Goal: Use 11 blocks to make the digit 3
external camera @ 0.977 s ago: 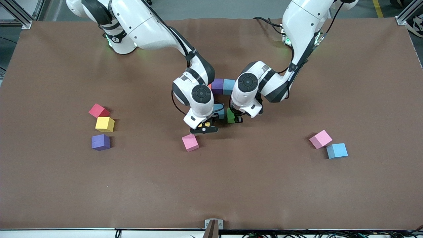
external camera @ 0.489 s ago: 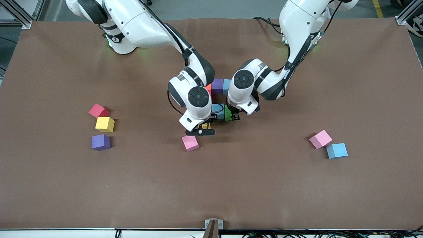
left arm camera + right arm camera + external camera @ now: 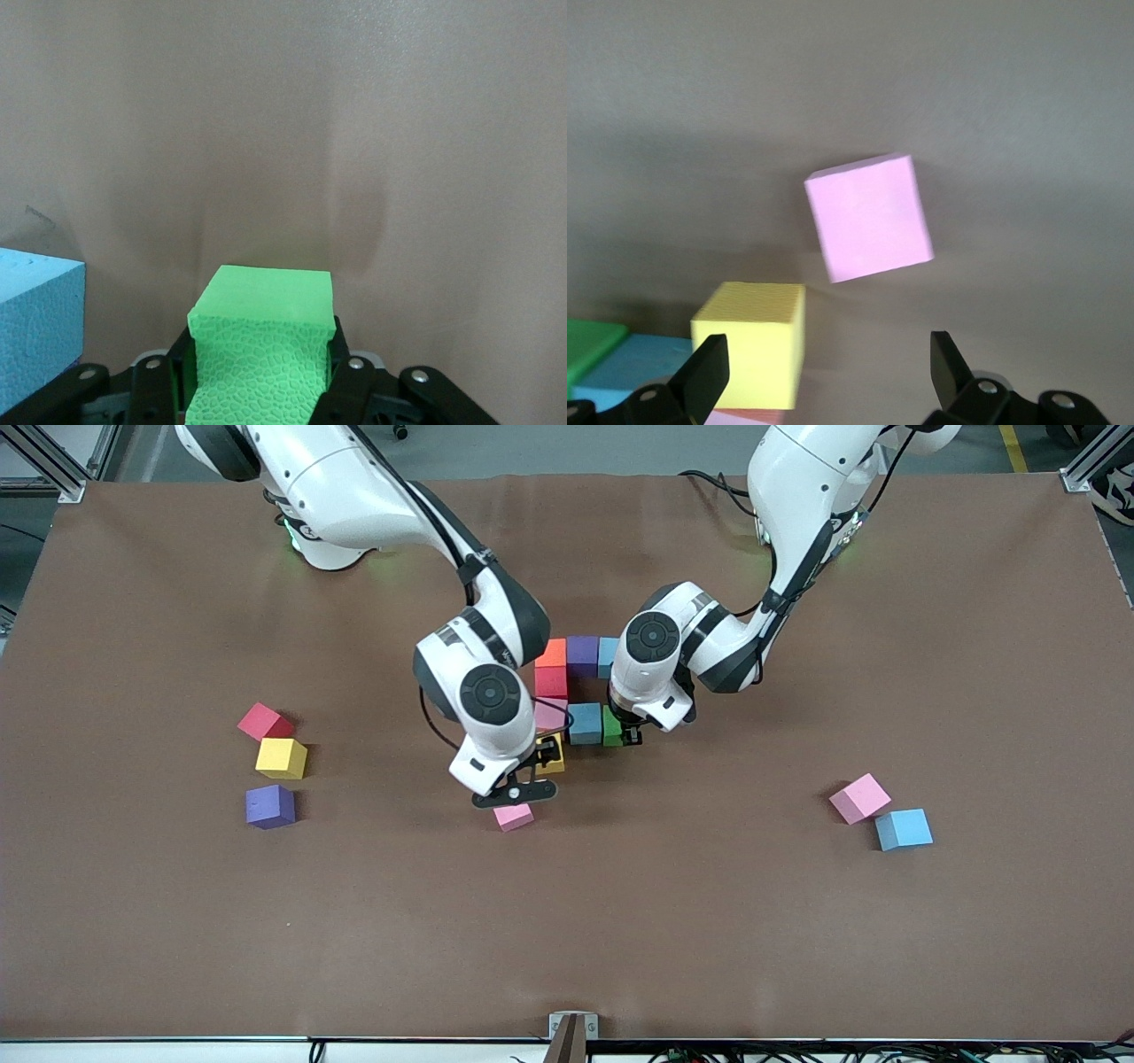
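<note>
The partial digit 3 stands mid-table: orange block point(image 3: 550, 652), purple block point(image 3: 582, 655) and blue block point(image 3: 608, 657) form one bar. Red block point(image 3: 550, 682), pink block point(image 3: 549, 714) and yellow block point(image 3: 554, 754) run down the column. A second blue block point(image 3: 585, 723) and the green block point(image 3: 611, 726) make the middle bar. My left gripper point(image 3: 622, 732) is shut on the green block point(image 3: 263, 350), which sits down beside the blue one point(image 3: 35, 328). My right gripper point(image 3: 514, 789) hangs open over the spot between the yellow block point(image 3: 751, 341) and a loose pink block point(image 3: 870, 217).
Loose blocks lie at the right arm's end: red point(image 3: 264, 721), yellow point(image 3: 282, 758), purple point(image 3: 269, 806). Toward the left arm's end lie a pink block point(image 3: 859, 797) and a blue block point(image 3: 904, 829). The loose pink block point(image 3: 514, 816) sits just nearer the camera than the yellow one.
My right gripper, open, has drawn away from the yellow block toward the loose pink one, uncovering the column. My left gripper brought the green block up against the blue one.
</note>
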Motion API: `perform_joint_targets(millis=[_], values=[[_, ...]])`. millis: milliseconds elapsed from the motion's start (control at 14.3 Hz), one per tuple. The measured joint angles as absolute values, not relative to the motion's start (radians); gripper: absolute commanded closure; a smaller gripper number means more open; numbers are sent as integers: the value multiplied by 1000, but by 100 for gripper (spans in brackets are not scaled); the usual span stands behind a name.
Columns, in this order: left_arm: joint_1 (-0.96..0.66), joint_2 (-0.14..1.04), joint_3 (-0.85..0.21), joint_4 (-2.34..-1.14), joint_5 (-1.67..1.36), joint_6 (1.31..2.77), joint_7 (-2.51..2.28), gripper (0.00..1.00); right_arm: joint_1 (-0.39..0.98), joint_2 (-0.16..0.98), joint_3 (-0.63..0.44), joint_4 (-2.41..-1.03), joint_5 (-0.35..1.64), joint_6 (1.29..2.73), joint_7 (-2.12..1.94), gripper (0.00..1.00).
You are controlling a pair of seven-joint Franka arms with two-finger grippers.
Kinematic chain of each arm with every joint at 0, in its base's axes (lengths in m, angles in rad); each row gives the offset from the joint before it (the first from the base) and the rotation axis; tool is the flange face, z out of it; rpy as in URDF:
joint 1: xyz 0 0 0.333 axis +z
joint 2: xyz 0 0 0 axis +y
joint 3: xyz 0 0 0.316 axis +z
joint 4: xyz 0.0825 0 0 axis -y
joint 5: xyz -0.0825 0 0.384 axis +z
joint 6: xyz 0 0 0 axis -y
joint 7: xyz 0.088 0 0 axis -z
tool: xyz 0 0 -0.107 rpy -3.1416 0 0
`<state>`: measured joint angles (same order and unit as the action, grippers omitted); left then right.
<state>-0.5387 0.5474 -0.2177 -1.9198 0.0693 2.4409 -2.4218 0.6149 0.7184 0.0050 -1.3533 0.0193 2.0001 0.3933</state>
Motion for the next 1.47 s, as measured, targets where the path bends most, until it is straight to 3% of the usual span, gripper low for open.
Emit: perform_joint_targets(millis=[1256, 1326, 1396, 1466], values=[[-541, 550, -218, -1920, 69, 2458, -2422, 82, 569, 823, 24, -1382, 21, 2254, 167, 0], [-541, 550, -218, -1920, 69, 2458, -2422, 77, 571, 828, 26, -1385, 21, 2264, 167, 0], [-542, 550, -218, -1920, 69, 2458, -2422, 59, 574, 834, 28, -1386, 21, 2273, 167, 0], [-542, 550, -218, -1920, 69, 2458, -2422, 29, 576, 842, 29, -1387, 21, 2282, 167, 1]])
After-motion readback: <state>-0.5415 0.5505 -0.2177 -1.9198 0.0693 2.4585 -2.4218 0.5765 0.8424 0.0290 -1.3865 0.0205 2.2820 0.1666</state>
